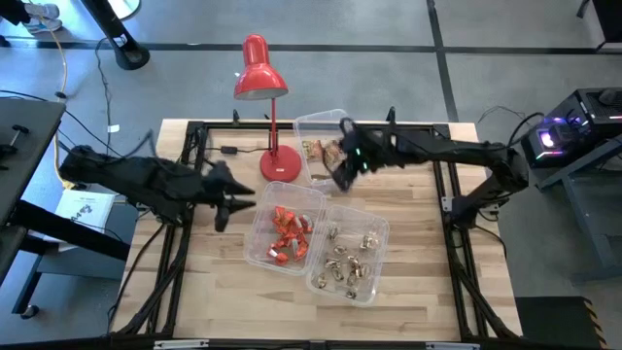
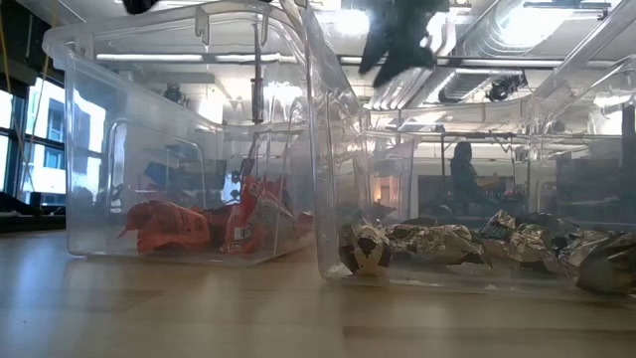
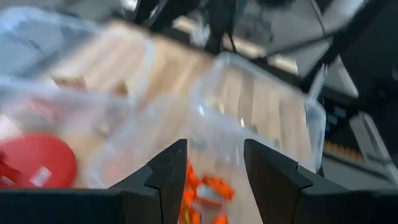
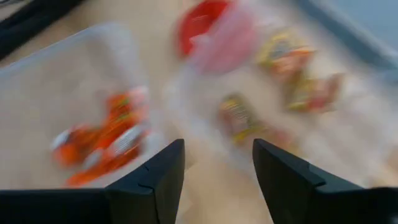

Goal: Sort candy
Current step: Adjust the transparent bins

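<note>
Three clear tubs stand on the wooden table. Red-orange candy (image 1: 289, 231) lies in the middle tub (image 1: 260, 255), gold-silver candy (image 1: 348, 258) in the near right tub (image 1: 381, 233), and brown-orange candy (image 1: 319, 152) in the far tub (image 1: 321, 122). My right gripper (image 1: 340, 181) hangs open over the far tub's near edge, nothing between its fingers (image 4: 217, 180); below it show brown-orange candy (image 4: 292, 68) and red-orange candy (image 4: 106, 134). My left gripper (image 1: 236, 199) is open too, level, just left of the middle tub, with red-orange candy (image 3: 204, 191) ahead of its empty fingers.
A red desk lamp (image 1: 260, 70) stands at the far middle, its round base (image 1: 280, 165) between my left gripper and the far tub. Dark frame rails (image 1: 185, 146) run along the table's sides. Bare wood (image 1: 224, 301) lies near the front edge.
</note>
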